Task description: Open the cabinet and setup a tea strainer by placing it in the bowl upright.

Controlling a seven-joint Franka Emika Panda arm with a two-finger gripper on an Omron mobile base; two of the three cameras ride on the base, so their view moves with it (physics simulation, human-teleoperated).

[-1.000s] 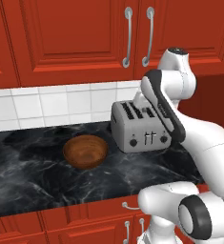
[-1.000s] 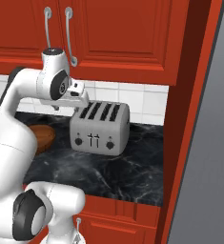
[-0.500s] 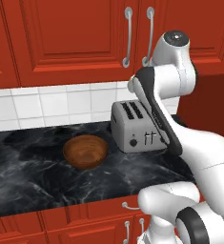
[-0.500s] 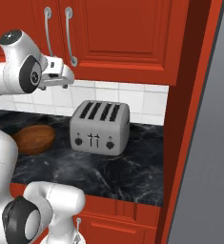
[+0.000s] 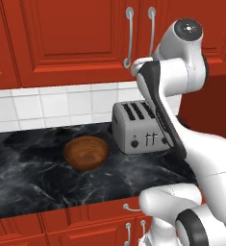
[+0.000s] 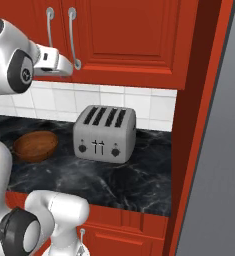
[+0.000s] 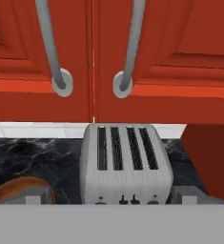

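Note:
The red cabinet [image 5: 76, 38] [image 6: 124, 35] [image 7: 180, 33] hangs above the counter with both doors shut. Two curved silver handles [image 5: 129, 33] [image 7: 132, 43] run down beside the centre seam. My gripper [image 5: 133, 65] [image 6: 70, 66] [image 7: 111, 198] is open and empty, raised just in front of the handles' lower ends and touching neither. Below it on the black counter sits the brown wooden bowl [image 5: 85, 153] [image 6: 35, 146] [image 7: 20, 189], with nothing in it. The tea strainer is hidden.
A silver four-slot toaster [image 5: 138, 127] [image 6: 105, 132] [image 7: 125, 162] stands right of the bowl, directly under my hand. A tall red side panel [image 6: 199, 115] closes off the counter on the right. White tiles line the wall behind.
The arm has lifted from toaster height to the lower ends of the cabinet handles. The jaws have widened a little. Bowl and toaster have not moved.

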